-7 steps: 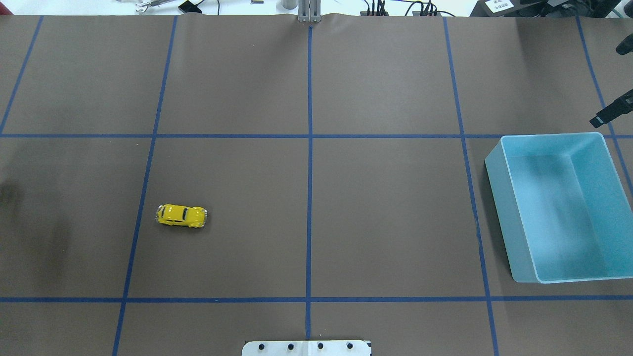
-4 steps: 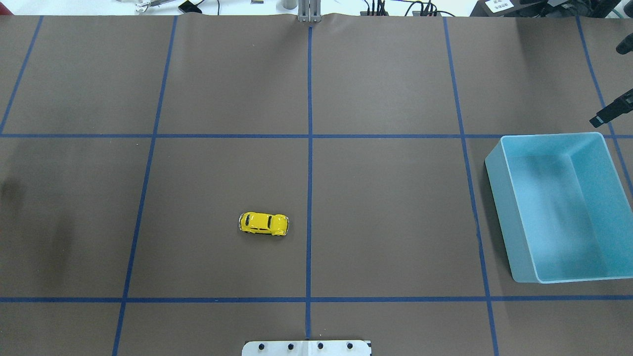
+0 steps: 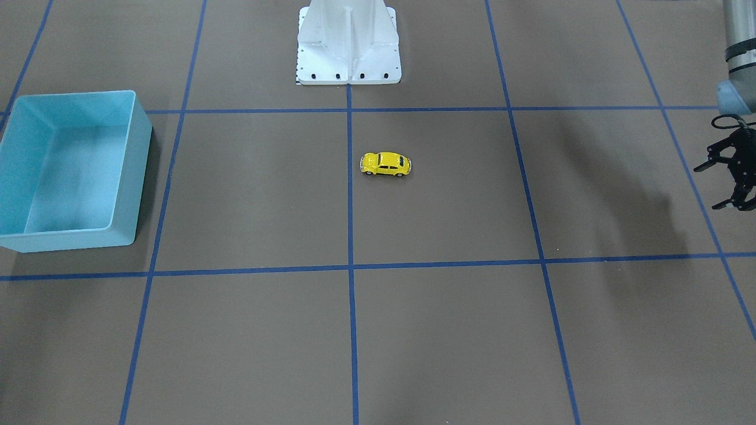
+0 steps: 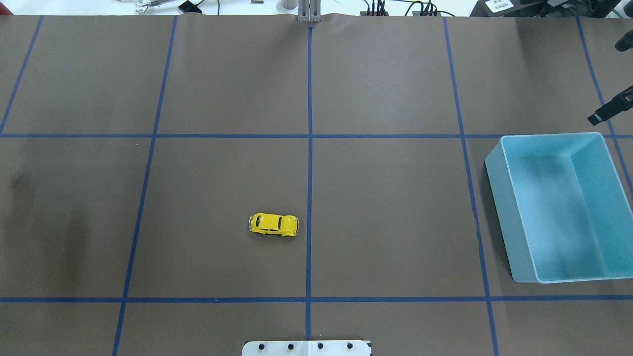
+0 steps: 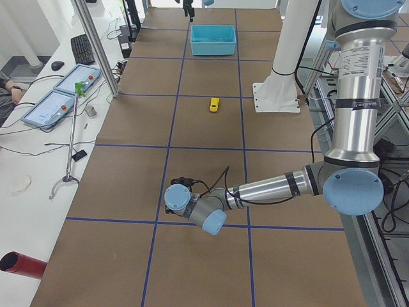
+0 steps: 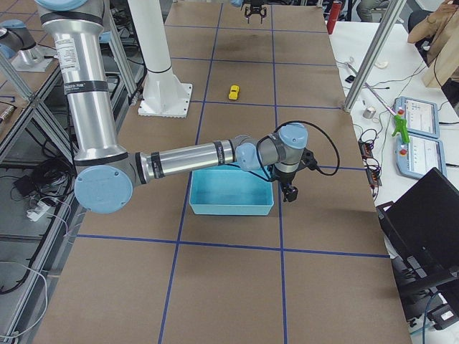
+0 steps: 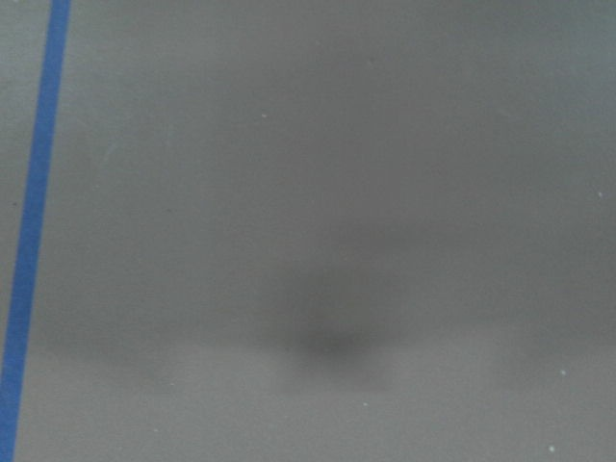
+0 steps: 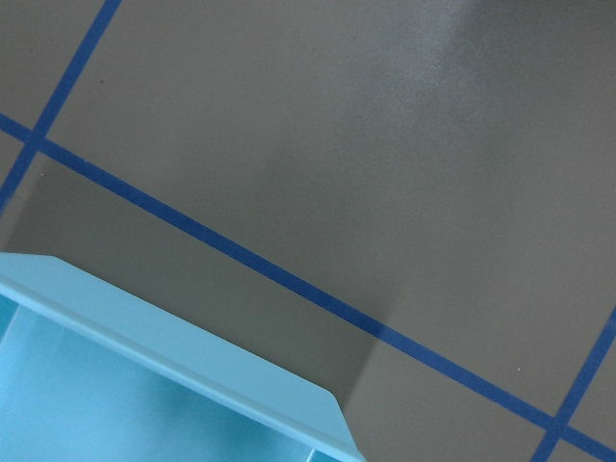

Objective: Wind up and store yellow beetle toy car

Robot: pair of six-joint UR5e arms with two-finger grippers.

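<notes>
- Looking down on a brown table (image 4: 395,222) crossed by blue tape lines (image 4: 309,148), with both robot arms held out at its ends.
- Far left: the left gripper (image 3: 717,184) hangs over bare table with its fingers spread wide and nothing between them.
- Middle: the yellow beetle toy car (image 4: 273,225) stands on its wheels just left of the centre tape line, lying crosswise and touched by nothing.
- Right: the light blue bin (image 4: 559,207) sits with nothing in it, well apart from the car.
- Far right: the right gripper (image 6: 289,192) hangs just beyond the bin's outer wall; I cannot tell how wide it stands.
- Judgement: the car is running free or at rest, and storing is not yet begun.
- Next, a gripper likely must come over the car, close on its narrow sides and carry it to the bin.
</notes>
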